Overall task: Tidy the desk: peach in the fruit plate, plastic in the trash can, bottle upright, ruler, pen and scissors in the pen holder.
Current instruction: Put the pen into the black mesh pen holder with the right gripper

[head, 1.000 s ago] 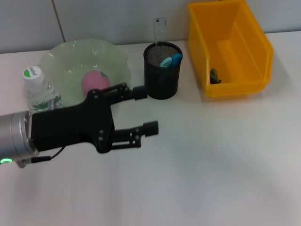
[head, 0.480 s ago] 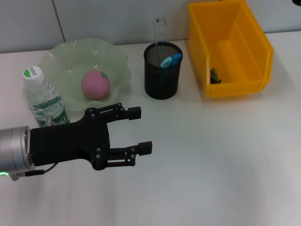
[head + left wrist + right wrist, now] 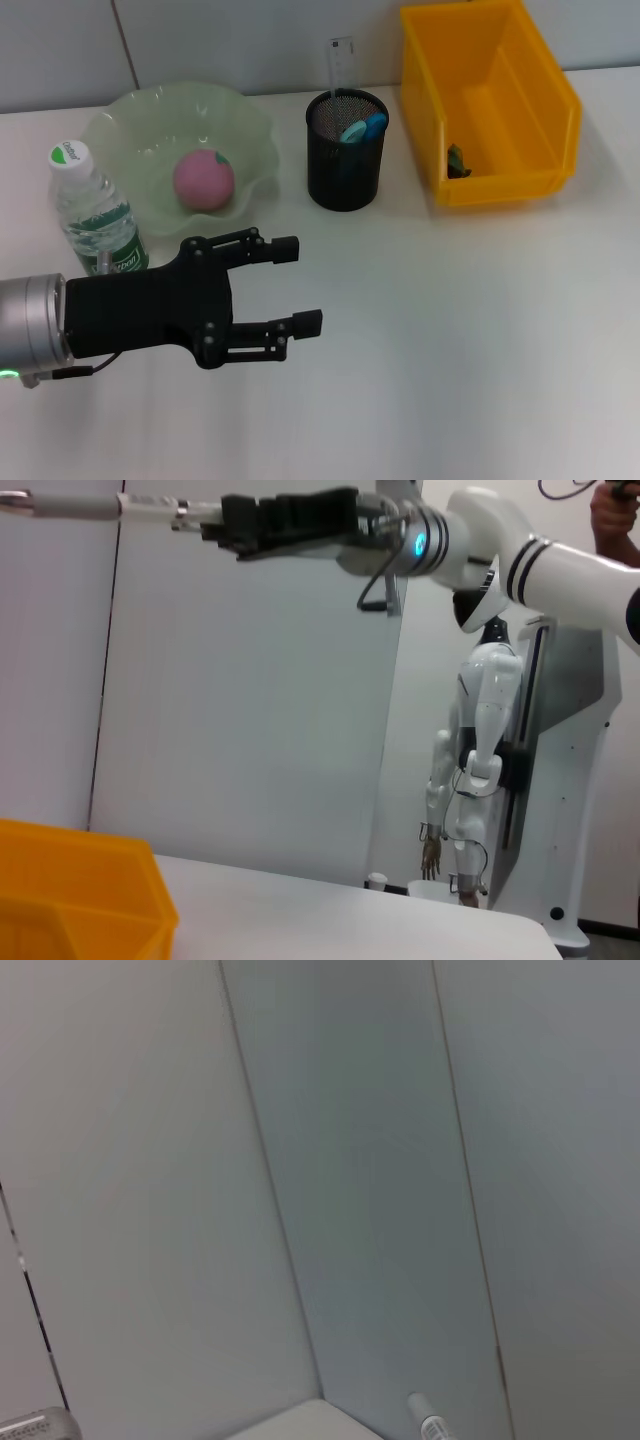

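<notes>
In the head view a pink peach (image 3: pixel 204 180) lies in the pale green fruit plate (image 3: pixel 130 125) at the back left. A clear water bottle (image 3: pixel 92 213) with a white cap stands upright beside the plate. The black mesh pen holder (image 3: pixel 344 152) holds a clear ruler (image 3: pixel 340 62) and blue-handled items (image 3: pixel 363 127). A dark scrap of plastic (image 3: pixel 457 161) lies inside the yellow bin (image 3: pixel 487 104) that serves as trash can. My left gripper (image 3: pixel 297 285) hovers open and empty over the table in front of the plate. The right gripper is out of the head view.
The white table (image 3: pixel 450 340) stretches in front of the bin and pen holder. A grey wall runs along the far edge. In the left wrist view, a corner of the yellow bin (image 3: pixel 70 895) shows, with another robot (image 3: pixel 480 730) standing off the table.
My left gripper has come down a little, staying open. The bottle, partly covered before, now shows more fully.
</notes>
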You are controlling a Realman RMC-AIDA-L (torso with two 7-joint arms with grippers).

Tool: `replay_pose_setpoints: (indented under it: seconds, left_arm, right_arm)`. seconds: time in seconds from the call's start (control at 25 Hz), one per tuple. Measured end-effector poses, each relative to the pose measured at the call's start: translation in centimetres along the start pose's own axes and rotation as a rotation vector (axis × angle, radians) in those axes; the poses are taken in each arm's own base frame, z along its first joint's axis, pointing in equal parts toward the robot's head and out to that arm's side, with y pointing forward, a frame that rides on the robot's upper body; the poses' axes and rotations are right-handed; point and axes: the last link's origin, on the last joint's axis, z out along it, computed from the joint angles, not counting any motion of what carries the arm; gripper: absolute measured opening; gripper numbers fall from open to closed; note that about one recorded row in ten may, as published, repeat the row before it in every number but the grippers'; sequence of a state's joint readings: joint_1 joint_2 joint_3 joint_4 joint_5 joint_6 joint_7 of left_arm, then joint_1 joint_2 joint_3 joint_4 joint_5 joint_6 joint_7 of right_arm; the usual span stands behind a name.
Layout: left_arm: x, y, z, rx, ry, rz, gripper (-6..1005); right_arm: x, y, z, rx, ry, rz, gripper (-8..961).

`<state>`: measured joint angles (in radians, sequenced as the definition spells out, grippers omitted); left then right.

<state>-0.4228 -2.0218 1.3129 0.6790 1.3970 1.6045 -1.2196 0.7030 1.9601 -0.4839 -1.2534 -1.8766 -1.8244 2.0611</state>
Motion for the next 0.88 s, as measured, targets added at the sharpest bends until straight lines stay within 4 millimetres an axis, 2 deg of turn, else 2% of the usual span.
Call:
replay_pose_setpoints:
  seconds: [0.12,0.36,0.6,0.88]
  left_arm:
    - [0.0,0.0,0.1,-0.002,0.0,0.001,813]
    - [-0.2,0.1,0.3,-0.009,-0.014,0.005,813]
    - [-0.2,0.1,0.6,-0.01,-0.011,0.011,813]
    - [-0.2,0.2,0.7,-0.008,-0.006,0.01,813]
  right_arm:
    - [-1.3,0.2,0.1,0.024,0.049,0.001,129]
    - [-2.6,-0.1,1.2,0.06,0.172,0.023,128]
    - [-4.2,-0.4,3.9,0.113,0.344,0.016,128]
    - [-5.0,-0.5,6.6,0.169,0.519,-0.022,128]
